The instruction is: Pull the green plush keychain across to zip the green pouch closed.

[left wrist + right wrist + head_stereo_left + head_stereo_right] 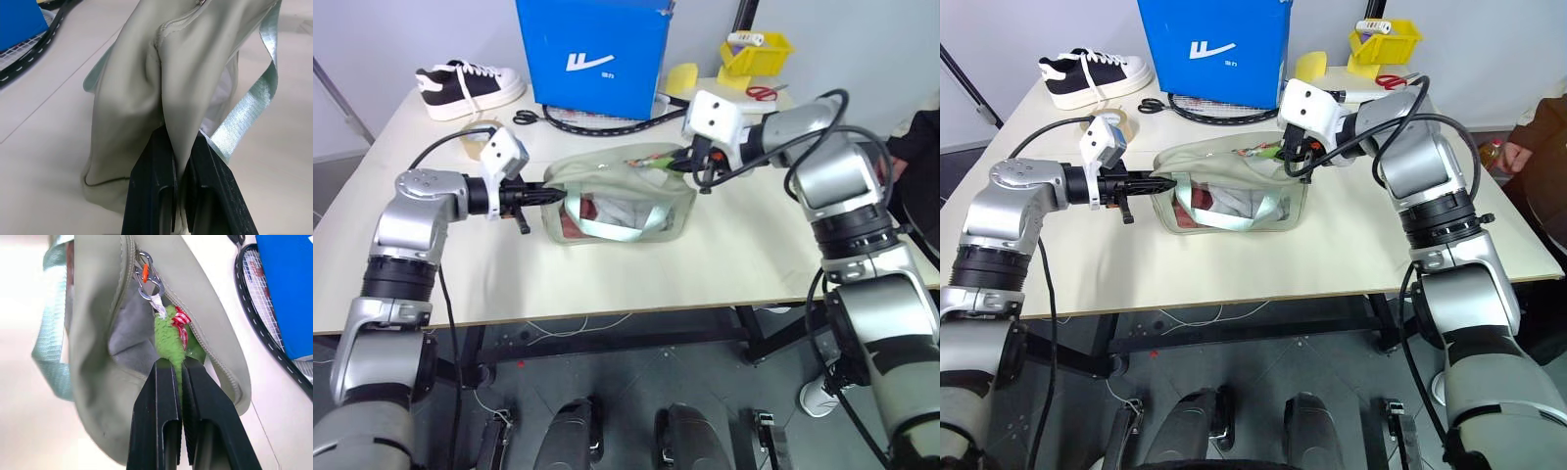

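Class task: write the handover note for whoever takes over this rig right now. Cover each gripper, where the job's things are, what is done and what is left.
Left gripper: shut on the end fabric of the green pouch, bracing it on the table.
Right gripper: shut on the green plush keychain, which hangs from a metal clip at the zipper, at the pouch's opposite end.
Done: both grips set.
Left: the zipper gapes open; pull the keychain across away from the left gripper to close it.
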{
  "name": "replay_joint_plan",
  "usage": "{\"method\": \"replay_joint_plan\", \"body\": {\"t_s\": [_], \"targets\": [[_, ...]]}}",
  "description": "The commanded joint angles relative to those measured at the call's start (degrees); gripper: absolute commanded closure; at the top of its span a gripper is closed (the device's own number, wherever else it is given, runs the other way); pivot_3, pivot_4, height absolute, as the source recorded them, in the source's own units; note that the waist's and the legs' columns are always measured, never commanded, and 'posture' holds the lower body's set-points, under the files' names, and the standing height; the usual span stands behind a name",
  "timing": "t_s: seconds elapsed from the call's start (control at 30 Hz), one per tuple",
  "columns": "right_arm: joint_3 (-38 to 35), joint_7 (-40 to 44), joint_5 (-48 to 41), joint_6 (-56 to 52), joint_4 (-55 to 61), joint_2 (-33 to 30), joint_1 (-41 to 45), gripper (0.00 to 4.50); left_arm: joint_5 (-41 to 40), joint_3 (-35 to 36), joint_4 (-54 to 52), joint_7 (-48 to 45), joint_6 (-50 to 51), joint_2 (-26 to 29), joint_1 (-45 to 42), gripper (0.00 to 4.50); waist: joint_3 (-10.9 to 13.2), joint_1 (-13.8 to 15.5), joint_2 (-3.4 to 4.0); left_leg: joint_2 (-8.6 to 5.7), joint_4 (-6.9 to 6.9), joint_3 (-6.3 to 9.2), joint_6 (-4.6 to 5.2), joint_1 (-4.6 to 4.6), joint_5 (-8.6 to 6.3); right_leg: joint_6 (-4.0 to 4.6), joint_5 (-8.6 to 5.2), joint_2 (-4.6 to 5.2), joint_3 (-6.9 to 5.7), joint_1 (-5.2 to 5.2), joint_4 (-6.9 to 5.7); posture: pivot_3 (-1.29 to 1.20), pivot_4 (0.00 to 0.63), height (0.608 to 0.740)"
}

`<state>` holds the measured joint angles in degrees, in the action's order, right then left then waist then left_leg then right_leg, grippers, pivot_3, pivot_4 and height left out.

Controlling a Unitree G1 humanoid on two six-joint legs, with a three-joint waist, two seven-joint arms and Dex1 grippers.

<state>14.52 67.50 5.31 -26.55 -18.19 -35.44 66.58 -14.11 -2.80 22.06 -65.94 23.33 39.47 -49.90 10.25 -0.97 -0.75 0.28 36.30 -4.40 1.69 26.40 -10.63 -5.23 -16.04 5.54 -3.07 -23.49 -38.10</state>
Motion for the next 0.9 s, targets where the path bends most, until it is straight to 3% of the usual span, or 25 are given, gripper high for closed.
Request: {"method": "replay_joint_plan", "body": {"t_s": [0.03, 0.3, 0.63, 0.77, 0.9], "targets": [[-2.53, 0.0, -0.41, -0.38, 1.26, -3.64, 1.88, 4.49, 0.42, 0.99, -0.03, 0.37, -1.2, 0.67, -1.61, 4.5, 0.0, 0.18, 0.0, -0.01, 0.0, 0.0, 0.0, 0.01, 0.0, 0.0, 0.0, 0.0, 0.0, 0.0, 0.0, 0.0, 0.15, 0.74], [-3.21, -2.83, 1.11, 2.95, -4.38, -8.3, 3.62, 4.49, 0.54, 0.83, 0.69, 0.35, -1.89, 0.33, -1.55, 4.5, 0.0, 0.07, 0.0, 0.0, 0.0, 0.0, 0.01, 0.02, 0.0, 0.01, 0.0, 0.04, 0.0, -0.02, 0.02, 0.0, 0.15, 0.74], [-3.42, -9.67, 4.38, 13.4, -20.75, -13.86, 2.75, 4.49, 0.37, 0.66, 0.2, -0.26, -1.57, 0.72, -1.18, 4.5, 0.02, 0.02, 0.01, -0.02, -0.01, -0.04, 0.02, 0.03, -0.01, 0.01, 0.0, 0.06, 0.02, -0.02, 0.06, 0.0, 0.15, 0.74], [-3.97, -10.84, 3.88, 14.34, -24.01, -13.69, 1.42, 4.49, 0.27, 0.72, 0.06, -0.31, -1.49, 0.78, -1.11, 4.5, 0.04, 0.01, 0.06, 0.0, -0.02, -0.05, 0.01, 0.03, -0.01, 0.01, 0.0, 0.01, 0.02, -0.02, 0.05, 0.0, 0.15, 0.74], [-5.25, -11.5, 0.75, 10.07, -17.88, -10.1, -6.6, 4.49, 0.14, 0.67, -0.35, -0.32, -1.21, 0.85, -0.96, 4.5, 0.03, 0.12, 0.03, 0.01, 0.0, -0.04, 0.02, 0.02, -0.01, 0.0, 0.0, 0.0, 0.0, 0.03, 0.08, 0.0, 0.15, 0.74]]}}
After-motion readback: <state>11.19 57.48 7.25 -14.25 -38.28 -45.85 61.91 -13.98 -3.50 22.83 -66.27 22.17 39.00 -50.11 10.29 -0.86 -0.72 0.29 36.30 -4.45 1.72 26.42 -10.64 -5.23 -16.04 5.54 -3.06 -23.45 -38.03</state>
